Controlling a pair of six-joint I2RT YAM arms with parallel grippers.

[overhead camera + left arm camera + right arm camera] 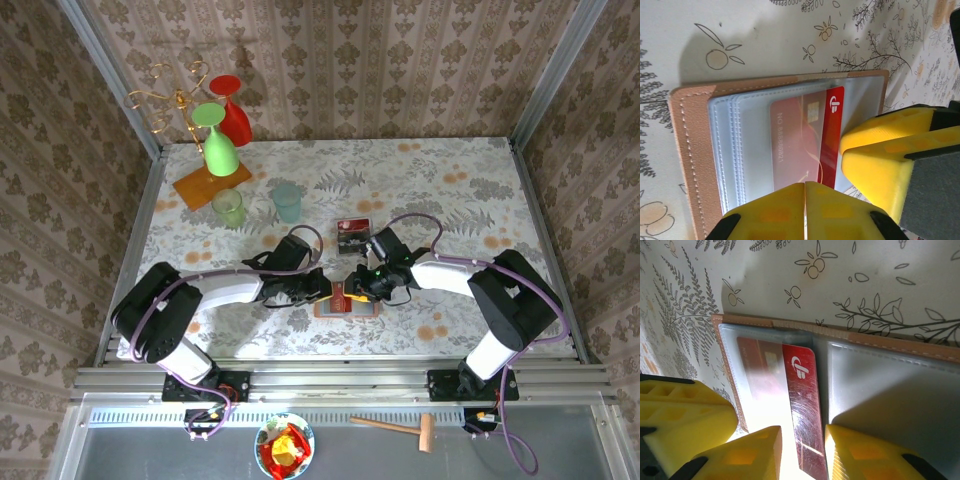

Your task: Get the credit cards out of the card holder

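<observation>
Right now your holder [740,145] lies open on the floral cloth [450,190], with patterned wallpaper [400,60] behind. A red card [810,145] sticks partway out of its pocket. The left gripper [805,192] sits at the holder's edge, jaws pressed together. The right gripper [802,435] straddles the card's bare strip, jaws apart; you cannot tell whether they grip. A dark card [353,236] lies just beyond the holder

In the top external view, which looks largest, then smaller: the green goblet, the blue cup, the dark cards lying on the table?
1. green goblet
2-3. blue cup and dark cards look alike; no ranking.
</observation>
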